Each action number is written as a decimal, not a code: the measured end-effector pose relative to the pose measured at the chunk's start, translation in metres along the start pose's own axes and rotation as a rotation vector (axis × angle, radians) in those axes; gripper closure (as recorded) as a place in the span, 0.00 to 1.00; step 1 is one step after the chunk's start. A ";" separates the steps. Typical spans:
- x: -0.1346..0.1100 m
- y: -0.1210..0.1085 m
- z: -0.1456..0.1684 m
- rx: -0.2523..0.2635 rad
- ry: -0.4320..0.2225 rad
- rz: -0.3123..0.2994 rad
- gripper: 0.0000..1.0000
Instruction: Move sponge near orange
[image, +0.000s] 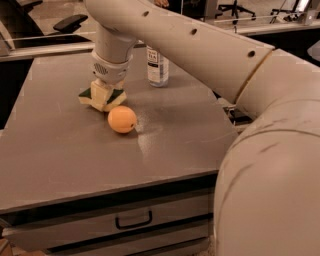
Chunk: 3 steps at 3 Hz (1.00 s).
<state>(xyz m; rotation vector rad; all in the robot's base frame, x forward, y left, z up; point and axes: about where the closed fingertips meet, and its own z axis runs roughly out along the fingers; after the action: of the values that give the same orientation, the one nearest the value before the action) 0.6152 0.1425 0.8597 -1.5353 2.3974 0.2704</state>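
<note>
The sponge (115, 99), dark green on top with pale yellow foam below, sits low at the table surface just behind and left of the orange (122, 119). My gripper (102, 94) comes straight down from above and is opening around the sponge, with its pale pads across the sponge's middle. The orange is round and light orange, resting on the grey table about a finger's width from the sponge's near corner. I cannot tell whether the sponge rests on the table or hangs just over it.
A clear water bottle (157, 65) with a white label stands upright behind and right of the orange. The grey table (65, 160) has a drawer with a handle (133, 220) below its front edge. My arm fills the right side of the view.
</note>
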 end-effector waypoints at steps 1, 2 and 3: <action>0.000 0.009 0.005 -0.023 0.024 0.000 0.51; 0.001 0.015 0.008 -0.035 0.042 0.003 0.26; 0.001 0.015 0.007 -0.034 0.058 0.003 0.04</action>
<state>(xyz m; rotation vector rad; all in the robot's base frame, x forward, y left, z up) 0.6019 0.1503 0.8532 -1.5746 2.4518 0.2730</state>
